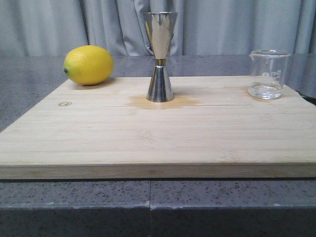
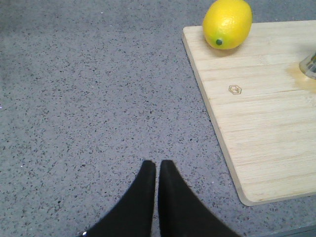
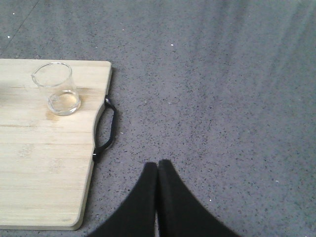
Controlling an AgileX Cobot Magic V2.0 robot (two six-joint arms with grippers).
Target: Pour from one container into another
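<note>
A steel double-cone jigger [image 1: 159,59] stands upright at the middle back of the wooden board [image 1: 148,138], on a yellowish wet stain. A small clear glass beaker [image 1: 268,74] with a little clear liquid sits at the board's back right corner; the right wrist view shows the beaker [image 3: 58,89] too. In the left wrist view only the jigger's base [image 2: 309,64] shows at the frame edge. My left gripper [image 2: 157,164] is shut, empty, over the grey counter left of the board. My right gripper [image 3: 158,163] is shut, empty, over the counter right of the board. Neither gripper shows in the front view.
A yellow lemon [image 1: 88,64] lies at the board's back left corner, seen also as the lemon [image 2: 227,23] in the left wrist view. A black handle [image 3: 107,129] is on the board's right edge. Grey speckled counter [image 2: 89,98] surrounds the board; grey curtains hang behind.
</note>
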